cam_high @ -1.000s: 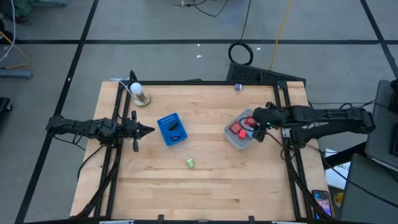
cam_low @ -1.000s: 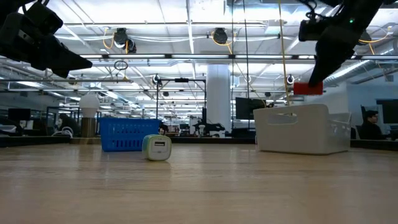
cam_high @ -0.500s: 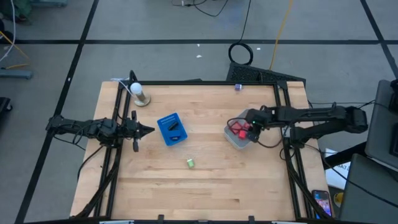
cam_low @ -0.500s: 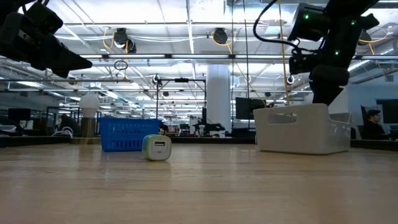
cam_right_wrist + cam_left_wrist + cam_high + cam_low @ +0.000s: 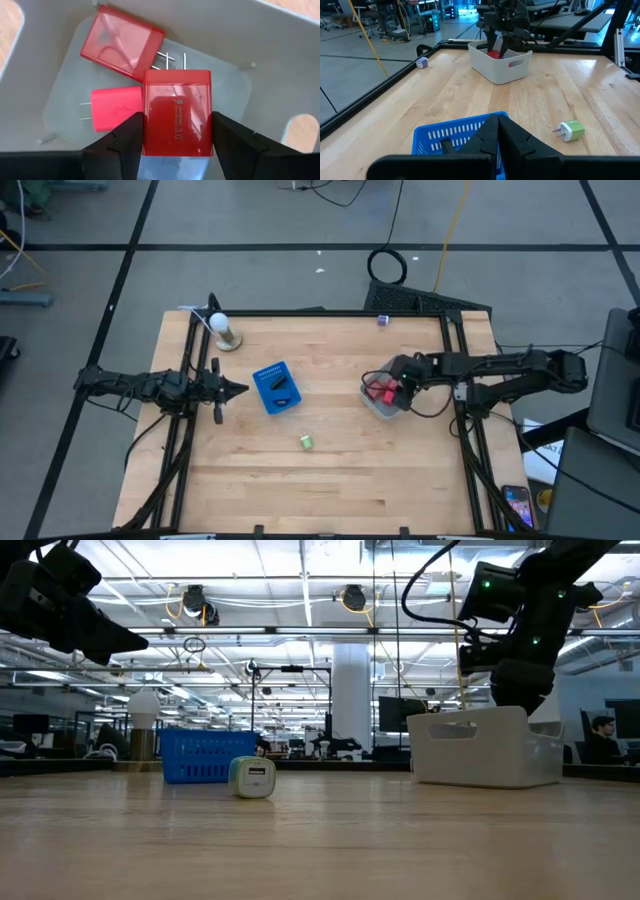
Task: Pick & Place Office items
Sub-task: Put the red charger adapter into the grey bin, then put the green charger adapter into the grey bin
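Now the right gripper [image 5: 176,142] had dropped from above the rim down into the white tub [image 5: 372,402], fingers clamped on a red charger [image 5: 177,112] above two others, likely about to release. The green charger [image 5: 306,442] lay between the arms; the left gripper [image 5: 238,389] hung shut beside the blue basket [image 5: 263,373].

Open-plan lab hall — exposed ceiling ducts [image 5: 345,597], strip lights, rows of monitors [image 5: 400,712], wooden workbench [image 5: 330,470]

Wooden table [image 5: 340,480]: tray [image 5: 277,388], tub [image 5: 381,405], charger [image 5: 306,442]
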You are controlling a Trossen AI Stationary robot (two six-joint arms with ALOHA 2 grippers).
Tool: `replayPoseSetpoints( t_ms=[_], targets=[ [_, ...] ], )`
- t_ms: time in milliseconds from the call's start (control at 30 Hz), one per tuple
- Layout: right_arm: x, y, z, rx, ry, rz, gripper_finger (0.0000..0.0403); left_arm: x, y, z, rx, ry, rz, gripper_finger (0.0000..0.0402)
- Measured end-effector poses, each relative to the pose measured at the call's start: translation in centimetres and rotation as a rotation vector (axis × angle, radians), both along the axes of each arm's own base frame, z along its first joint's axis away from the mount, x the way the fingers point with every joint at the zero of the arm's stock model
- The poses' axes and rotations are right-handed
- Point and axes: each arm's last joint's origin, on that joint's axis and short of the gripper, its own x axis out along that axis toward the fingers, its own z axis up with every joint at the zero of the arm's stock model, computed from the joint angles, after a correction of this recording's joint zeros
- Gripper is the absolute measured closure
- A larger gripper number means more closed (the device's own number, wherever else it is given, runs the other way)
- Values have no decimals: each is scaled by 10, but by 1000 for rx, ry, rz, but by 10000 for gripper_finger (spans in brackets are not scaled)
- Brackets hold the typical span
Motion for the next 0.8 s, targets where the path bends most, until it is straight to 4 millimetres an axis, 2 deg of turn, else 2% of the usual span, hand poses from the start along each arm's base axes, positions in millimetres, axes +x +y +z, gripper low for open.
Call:
replayPoseSetpoints(
  t_ms=[67,267,400,567,800],
  targets=[
    [0,0,1,-1,-7,1,195,0,0,0,0,0,0,387],
    [-1,0,1,1,-7,-1,80,0,0,0,2,4,-1,387],
    [-2,1,3,-2,-24,-3,56,0,0,-1,2,6,0,387],
    [-6,4,21,-41,-153,46,89,0,0,-1,2,6,-1,387],
    [-22,16,60,-118,-447,129,186,0,0,-1,1,6,0,387]
  ],
)
